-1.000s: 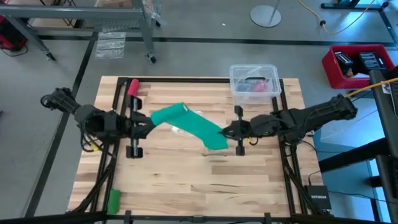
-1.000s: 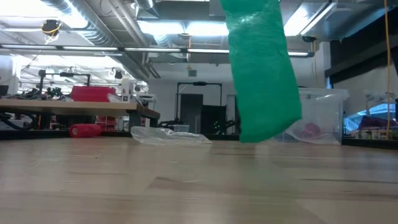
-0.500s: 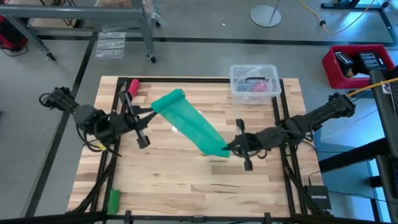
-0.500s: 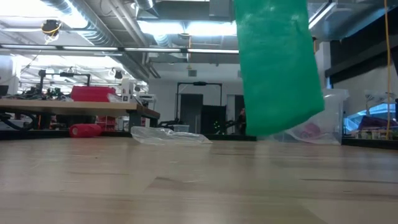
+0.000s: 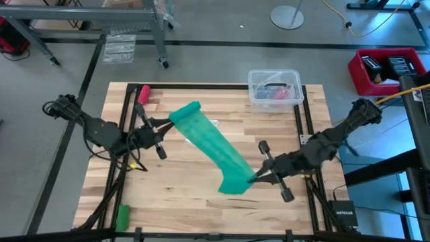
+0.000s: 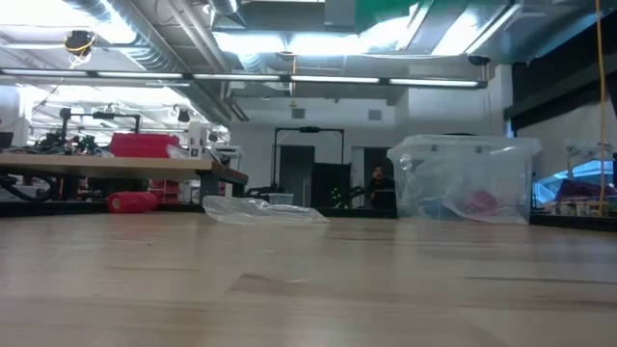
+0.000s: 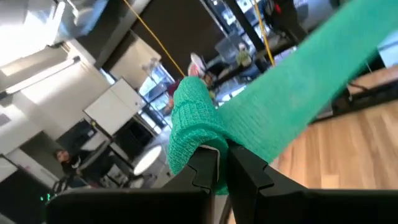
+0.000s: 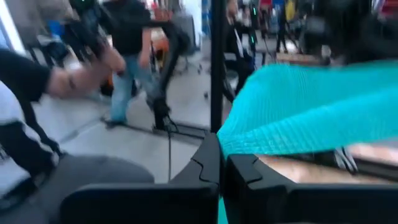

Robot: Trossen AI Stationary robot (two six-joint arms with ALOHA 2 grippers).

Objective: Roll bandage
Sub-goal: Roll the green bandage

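Change: your right hand [image 5: 254, 177] has swung toward the near edge of the surface [image 5: 188, 202], and the bandage [image 5: 213, 148] has gone from slack and folded to a long strip drawn diagonally between both hands. In the low view only a scrap of green now shows at the top, where a second ago the cloth hung well down.
Meaning: I judge you are stretching out the loose length; winding has begun, with a small roll at the left hand.
Left hand [image 5: 163, 124]: fingers nearly closed, pinching the rolled far end of the bandage [image 7: 205, 134].
Right hand: fingers fully closed on the near end of the bandage [image 8: 298, 112].
Bandage position: lifted clear of the surface, its span over the middle.
Clear tub [image 5: 274, 89]: stands at the far right of the surface; something pink-red lies inside, and what else is in it you cannot tell.
Plastic bag [image 6: 262, 210]: lies flat on the surface, contents not discernible.
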